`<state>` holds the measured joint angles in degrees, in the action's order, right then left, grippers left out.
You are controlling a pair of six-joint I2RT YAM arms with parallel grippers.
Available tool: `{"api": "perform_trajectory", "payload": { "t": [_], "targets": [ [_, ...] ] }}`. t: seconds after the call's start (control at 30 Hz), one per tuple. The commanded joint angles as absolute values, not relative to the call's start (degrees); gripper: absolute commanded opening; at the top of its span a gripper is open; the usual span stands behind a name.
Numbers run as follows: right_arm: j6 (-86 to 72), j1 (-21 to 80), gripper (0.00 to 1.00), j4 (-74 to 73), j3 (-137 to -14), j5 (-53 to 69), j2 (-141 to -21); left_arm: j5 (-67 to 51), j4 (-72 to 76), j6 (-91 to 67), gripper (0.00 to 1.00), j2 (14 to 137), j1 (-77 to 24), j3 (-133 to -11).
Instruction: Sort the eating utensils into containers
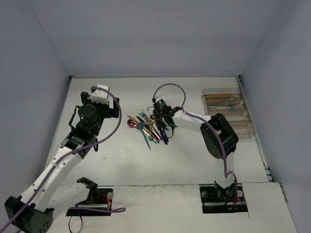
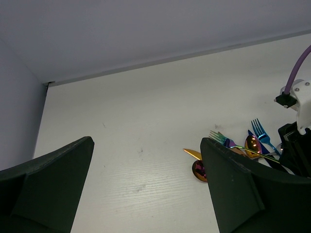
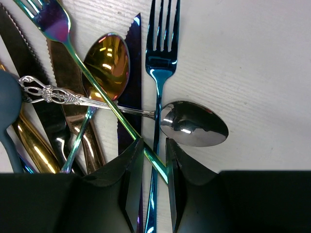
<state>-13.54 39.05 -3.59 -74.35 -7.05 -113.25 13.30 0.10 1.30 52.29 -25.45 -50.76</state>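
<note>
1. Top external view: the left arm stretches forward from its base. The left gripper (image 2: 146,143) hangs left of the utensil pile (image 1: 148,128), fingers spread wide.
2. The right gripper (image 3: 153,143) points down into the pile. Its fingers are nearly closed beside a blue fork (image 3: 160,68) handle, but whether they grip it cannot be told.
3. The containers (image 1: 228,111) sit right of the pile.

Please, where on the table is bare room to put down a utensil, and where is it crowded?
Bare: the near stretch of the table between the two arm bases, and the far-left part under the left gripper, between the back wall and the utensil pile. Crowded: the pile itself, where the right gripper works, and the containers by the right wall.
</note>
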Motion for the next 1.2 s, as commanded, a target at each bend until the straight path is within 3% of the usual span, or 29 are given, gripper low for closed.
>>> {"api": "perform_trajectory", "payload": {
  "t": [0.0,0.57,0.77,1.17],
  "targets": [
    [-15.72,39.11,0.2,-2.64,-74.09,-10.72,-113.36,12.83,3.52,0.62,0.9,51.86,-25.84,-53.44],
    [-17.84,39.39,0.11,-2.76,-70.21,-6.68,-111.34,12.57,3.43,0.62,0.9,51.86,-25.84,-53.44],
    [-17.68,39.52,0.0,-2.9,-69.16,-7.12,-107.88,12.15,3.43,0.62,0.9,52.29,-25.93,-53.53],
    [-14.5,39.19,0.0,-2.9,-66.31,-13.72,-96.54,12.17,3.43,0.62,0.9,52.51,-26.1,-53.48]
  ]
}}
